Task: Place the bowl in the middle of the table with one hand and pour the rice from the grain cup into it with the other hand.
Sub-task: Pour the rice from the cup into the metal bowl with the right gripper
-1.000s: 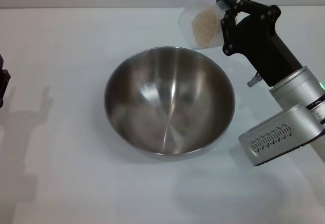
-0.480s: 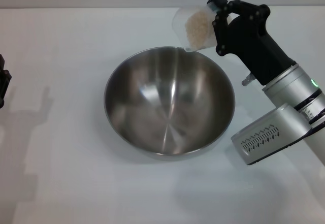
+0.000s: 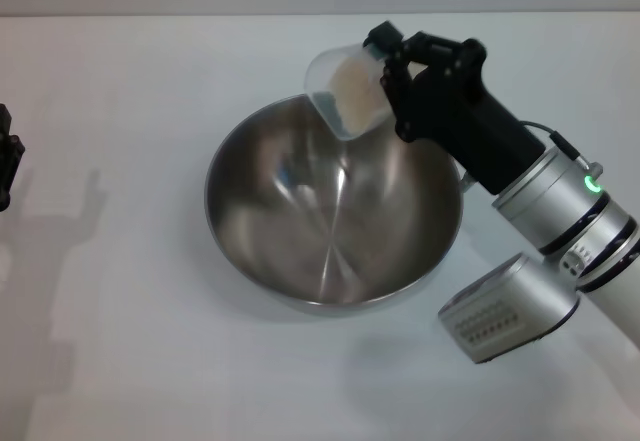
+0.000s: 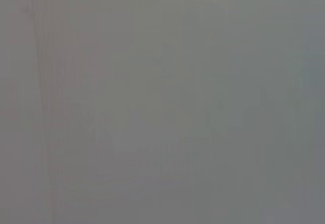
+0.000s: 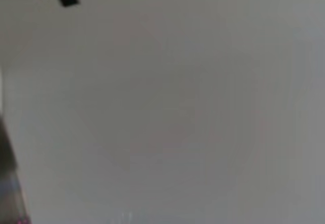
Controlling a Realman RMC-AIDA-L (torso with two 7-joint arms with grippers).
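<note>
The steel bowl [image 3: 334, 206] stands in the middle of the white table [image 3: 120, 341], and its inside shows no grains. My right gripper [image 3: 392, 66] is shut on the clear grain cup [image 3: 345, 86] and holds it over the bowl's far rim. The cup is tipped toward the bowl, mouth pointing left and down. Pale rice [image 3: 352, 89] still lies inside the cup. My left gripper [image 3: 6, 161] is parked at the far left edge of the head view, well away from the bowl. The left wrist view shows only a blank grey surface.
The right arm's silver forearm [image 3: 540, 261] reaches over the table to the right of the bowl. Shadows fall on the table at the left.
The right gripper has carried the grain cup leftward and lower, from beyond the bowl's far right rim to over the rim, and tilted it further toward the bowl. The bowl has not moved.
</note>
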